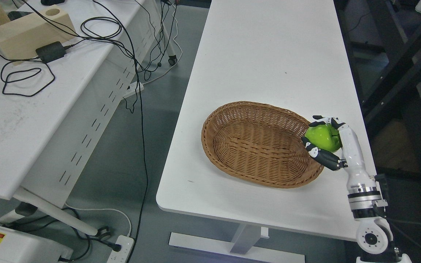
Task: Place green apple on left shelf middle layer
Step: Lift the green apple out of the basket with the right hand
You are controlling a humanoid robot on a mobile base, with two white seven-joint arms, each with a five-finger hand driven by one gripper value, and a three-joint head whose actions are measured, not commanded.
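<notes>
The right arm (364,204) rises from the lower right corner, and its hand (329,140) is wrapped around the apple (322,137), fingers (323,155) curled above and below it, at the right rim of the basket (258,144) on the table (269,54). I'd lift straight up first, clearing the rim, keeping that squeeze steady before any turn. A dark metal shelf shows beyond the table, on the right. Whether the apple is touching the basket, I can't tell.
</notes>
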